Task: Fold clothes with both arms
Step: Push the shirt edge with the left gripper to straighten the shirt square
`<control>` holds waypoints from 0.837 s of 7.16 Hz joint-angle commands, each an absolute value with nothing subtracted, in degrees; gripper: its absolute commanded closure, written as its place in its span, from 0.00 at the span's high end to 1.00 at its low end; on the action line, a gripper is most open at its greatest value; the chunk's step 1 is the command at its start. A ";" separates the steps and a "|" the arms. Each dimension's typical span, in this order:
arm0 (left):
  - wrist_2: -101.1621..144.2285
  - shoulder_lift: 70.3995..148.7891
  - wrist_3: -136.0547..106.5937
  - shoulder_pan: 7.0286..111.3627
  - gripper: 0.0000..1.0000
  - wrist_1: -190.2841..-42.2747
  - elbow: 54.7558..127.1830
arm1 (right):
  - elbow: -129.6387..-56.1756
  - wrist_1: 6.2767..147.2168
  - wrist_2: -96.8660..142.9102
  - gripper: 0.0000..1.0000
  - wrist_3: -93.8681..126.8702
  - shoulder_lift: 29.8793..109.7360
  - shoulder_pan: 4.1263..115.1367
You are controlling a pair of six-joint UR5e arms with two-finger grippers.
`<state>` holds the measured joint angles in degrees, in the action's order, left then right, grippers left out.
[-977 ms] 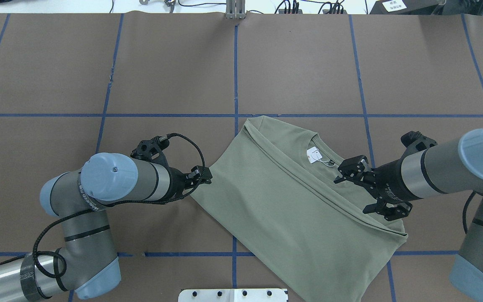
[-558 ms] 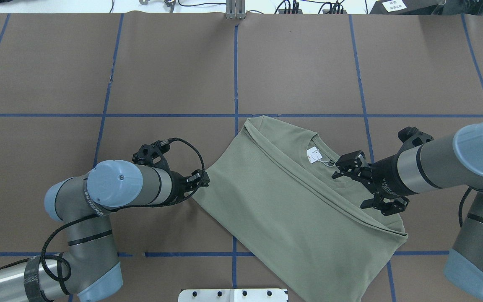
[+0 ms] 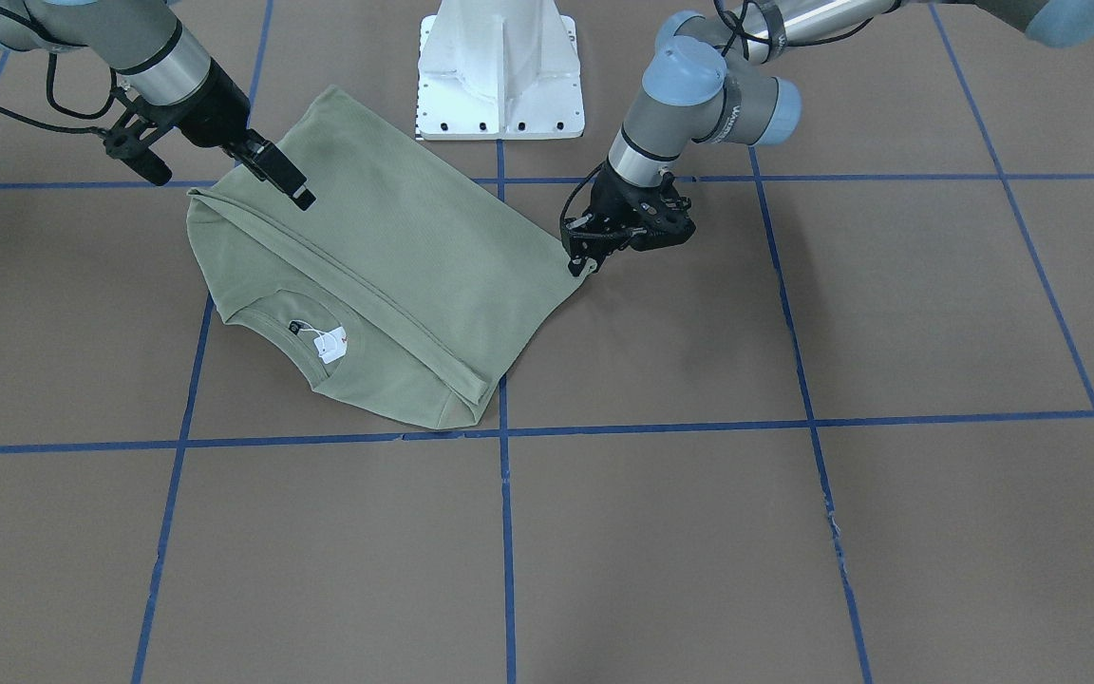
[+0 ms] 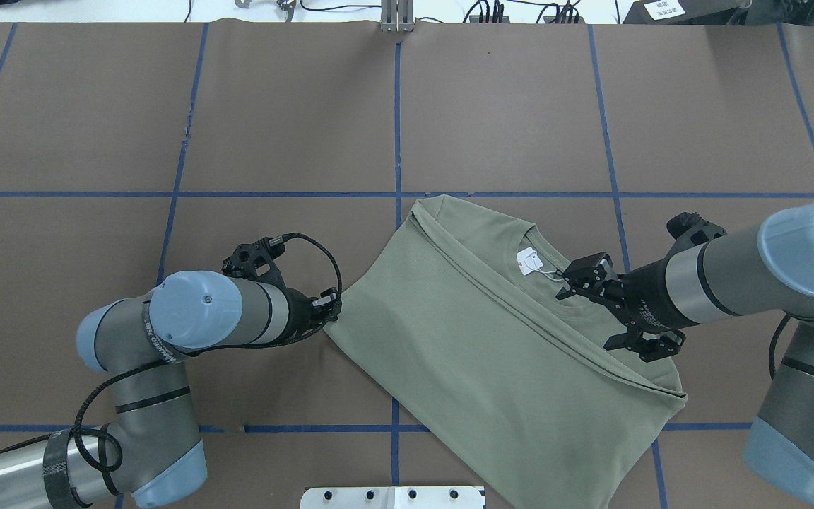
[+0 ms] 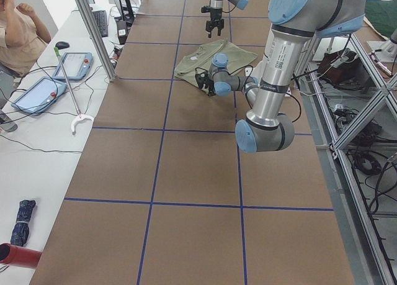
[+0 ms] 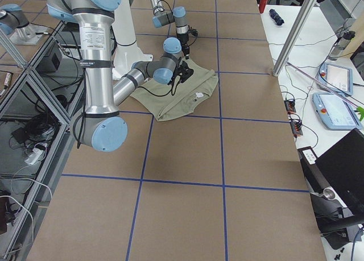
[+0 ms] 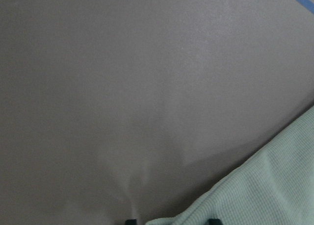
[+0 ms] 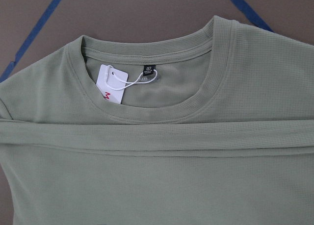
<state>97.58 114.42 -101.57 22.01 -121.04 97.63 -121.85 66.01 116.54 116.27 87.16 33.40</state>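
Note:
The sage-green shirt lies flat at mid-table, its sides folded in, the neck with a white hang tag toward the far right. It also shows in the front view. My left gripper sits low at the shirt's left corner, on the right in the front view. In the left wrist view its two fingertips stand apart with the shirt's edge between them. My right gripper is wide open above the shirt's right shoulder, holding nothing. The right wrist view shows the collar and the tag.
The brown table cover has a grid of blue tape lines. The white pedestal base stands at the robot's side of the table. A person and tablets are beyond the table's far side.
My left gripper has come down a little at the shirt's corner. My right gripper has shifted slightly left and farther over the shoulder. The shirt has not visibly moved.

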 commanded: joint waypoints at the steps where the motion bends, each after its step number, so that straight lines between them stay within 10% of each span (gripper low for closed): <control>1: 97.56 114.43 -99.68 23.19 0.00 -120.94 97.65 | -121.82 66.01 116.54 1.00 116.28 86.75 33.40; 6: 97.82 126.84 -86.57 38.20 0.00 -121.11 81.64 | -121.46 66.01 115.23 1.00 116.28 86.84 33.49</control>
